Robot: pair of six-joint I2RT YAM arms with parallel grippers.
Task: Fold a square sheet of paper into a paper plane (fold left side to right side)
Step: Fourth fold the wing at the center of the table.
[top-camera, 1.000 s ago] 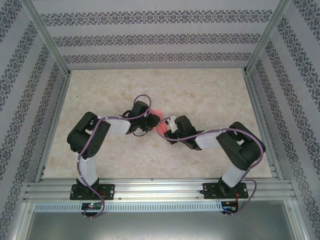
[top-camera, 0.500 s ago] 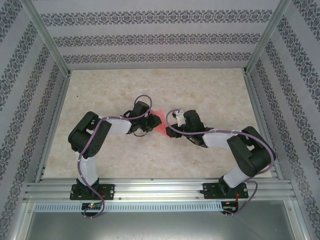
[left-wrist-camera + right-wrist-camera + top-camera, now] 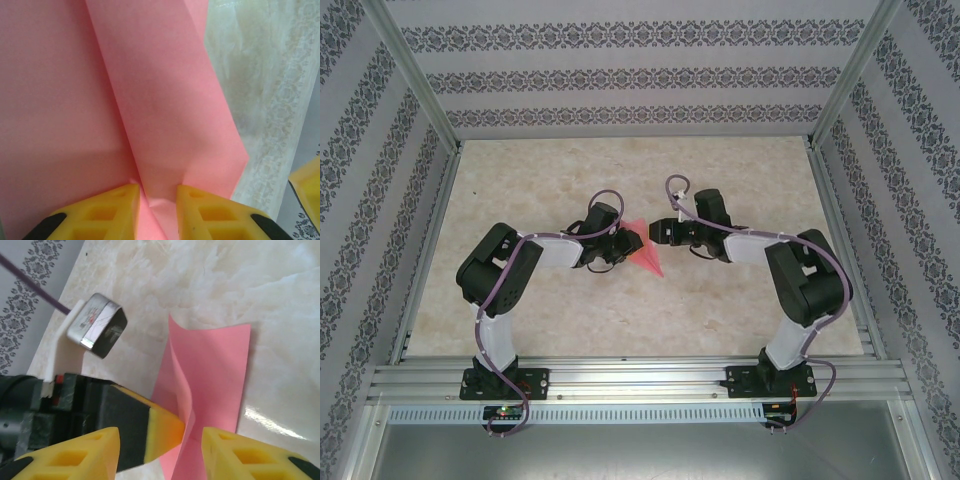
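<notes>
The sheet of paper [image 3: 645, 252] is a salmon-red creased shape at mid-table, with a pointed tip toward the near side. My left gripper [image 3: 623, 243] comes in from its left. In the left wrist view a raised fold of the paper [image 3: 160, 100] stands between the yellow fingertips of the left gripper [image 3: 157, 200], which is part open around it. My right gripper [image 3: 658, 231] hovers just right of the paper and is open. In the right wrist view the right gripper [image 3: 160, 450] stands wide, with the paper [image 3: 215, 360] and a left fingertip [image 3: 162, 432] beyond its gap.
The table [image 3: 620, 180] is pale marble-patterned, boxed in by patterned walls and aluminium posts. A metal rail [image 3: 640, 380] carrying both arm bases runs along the near edge. The left arm's wrist camera box [image 3: 95, 325] shows close to the right gripper.
The right gripper has opened, let go of the paper and risen toward the far side. More of the paper's pointed end now shows. The left gripper has stayed put.
</notes>
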